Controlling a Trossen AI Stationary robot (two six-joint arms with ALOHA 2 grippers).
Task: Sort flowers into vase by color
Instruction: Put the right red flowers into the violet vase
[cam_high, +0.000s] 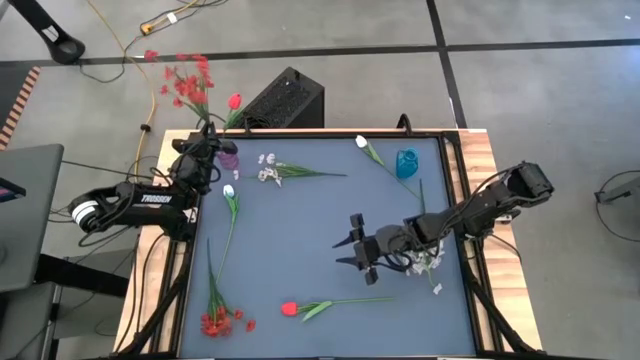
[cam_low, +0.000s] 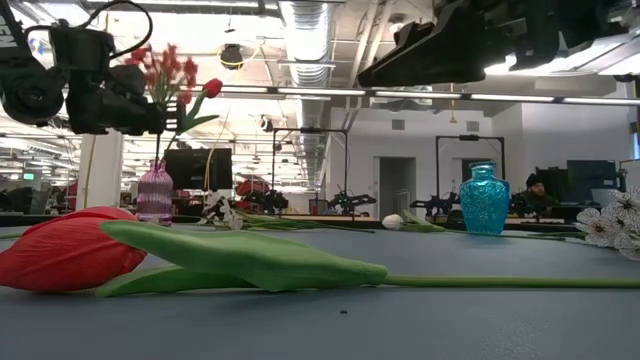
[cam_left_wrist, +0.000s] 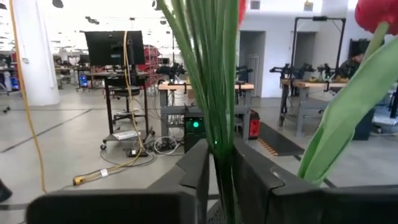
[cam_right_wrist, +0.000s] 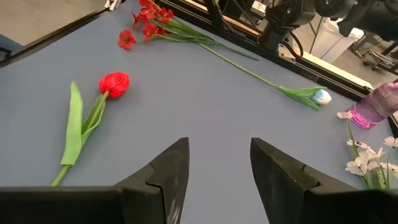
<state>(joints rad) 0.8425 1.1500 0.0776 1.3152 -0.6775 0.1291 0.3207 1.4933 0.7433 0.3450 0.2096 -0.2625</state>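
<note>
Red tulip (cam_low: 65, 250) lies nearest, well in front of the pink vase (cam_low: 154, 193).
The left gripper (cam_left_wrist: 217, 180) sits over that vase's mouth, fingers closed loosely round red-flower stalks (cam_left_wrist: 208, 68), apparently releasing them. The right gripper (cam_right_wrist: 214, 168) hovers agape, empty, far from the vase; next, seemingly, another red stem. "TROSSEN" marks the left arm (cam_high: 150, 199).

Grey concrete floor (cam_high: 540, 110) with dark seams, yellow cable (cam_high: 130, 60) trailing at 11 o'clock, black box (cam_high: 285, 100) at 12, white pillar (cam_left_wrist: 28, 53), workbenches (cam_left_wrist: 186, 87), monitor (cam_left_wrist: 115, 46), ceiling strip lights (cam_low: 310, 30).
</note>
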